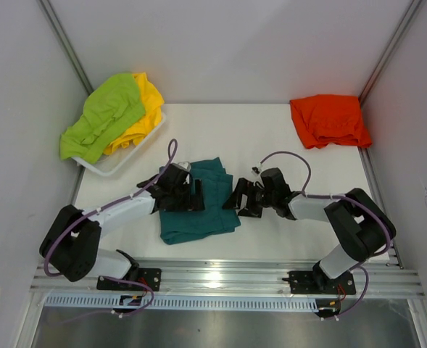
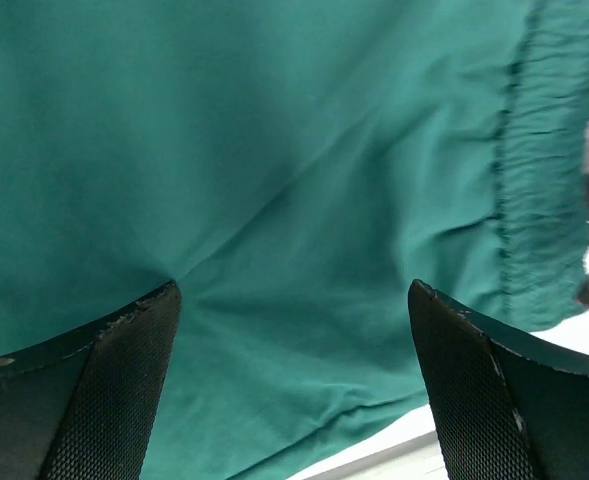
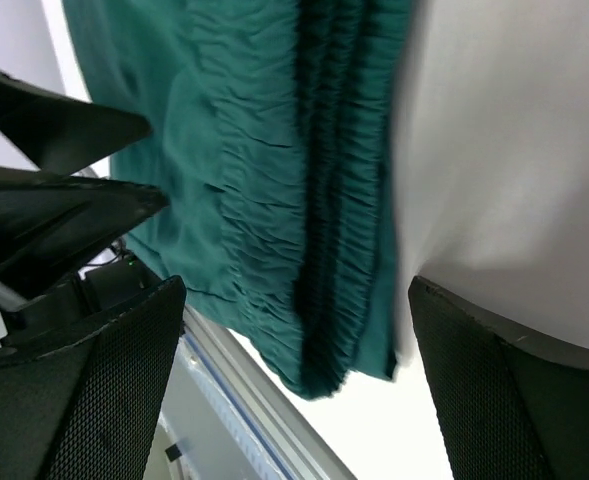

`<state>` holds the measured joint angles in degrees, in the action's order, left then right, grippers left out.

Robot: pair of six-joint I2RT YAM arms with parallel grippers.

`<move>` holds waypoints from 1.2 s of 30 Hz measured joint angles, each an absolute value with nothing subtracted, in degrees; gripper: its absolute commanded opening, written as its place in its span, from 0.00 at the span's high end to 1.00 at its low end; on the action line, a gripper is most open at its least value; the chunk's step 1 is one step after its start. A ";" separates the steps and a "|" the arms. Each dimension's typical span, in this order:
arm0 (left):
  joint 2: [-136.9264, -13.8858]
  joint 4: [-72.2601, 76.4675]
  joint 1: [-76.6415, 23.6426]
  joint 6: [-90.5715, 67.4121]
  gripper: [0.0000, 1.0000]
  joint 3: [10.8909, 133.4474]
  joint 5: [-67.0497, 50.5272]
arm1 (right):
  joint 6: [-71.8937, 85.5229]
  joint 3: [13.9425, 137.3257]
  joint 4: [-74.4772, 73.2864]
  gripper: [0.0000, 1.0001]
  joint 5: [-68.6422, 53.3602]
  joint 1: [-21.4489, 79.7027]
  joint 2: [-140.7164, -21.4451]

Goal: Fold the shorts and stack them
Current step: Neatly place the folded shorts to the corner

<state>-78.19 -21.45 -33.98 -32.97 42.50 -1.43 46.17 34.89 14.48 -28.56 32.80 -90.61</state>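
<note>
Teal shorts (image 1: 199, 221): partly folded, mid-bench (image 1: 271, 138). Left fingers (image 2: 94, 390) and right fingers (image 3: 504, 390) are spread wide and hold nothing. Orange shorts (image 1: 329, 119): apparently folded, far right corner. Lime shorts (image 1: 101, 116) and yellow shorts (image 1: 146, 98): heaped in white tray (image 1: 115, 165), still to do. Gathered waistband (image 3: 264, 200) shows only in the wrist views; the other pairs show only from overhead.

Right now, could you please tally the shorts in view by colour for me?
lime green shorts: 1
yellow shorts: 1
orange shorts: 1
teal shorts: 1
Total: 4
</note>
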 measured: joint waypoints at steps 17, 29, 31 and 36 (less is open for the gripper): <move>-82.00 -19.20 -36.42 -32.99 0.05 40.69 5.98 | 52.95 41.54 27.66 0.03 -31.68 38.50 -103.00; -76.60 -15.11 -36.58 -33.47 0.05 35.35 6.42 | 56.45 43.83 33.98 0.35 -34.41 36.88 -109.25; -76.60 -14.94 -36.58 -33.45 0.05 35.24 6.33 | 56.82 44.82 34.20 0.45 -34.50 36.82 -110.63; -76.05 -13.43 -36.58 -33.36 0.05 34.24 6.28 | 56.34 46.89 32.73 0.69 -33.74 36.86 -112.99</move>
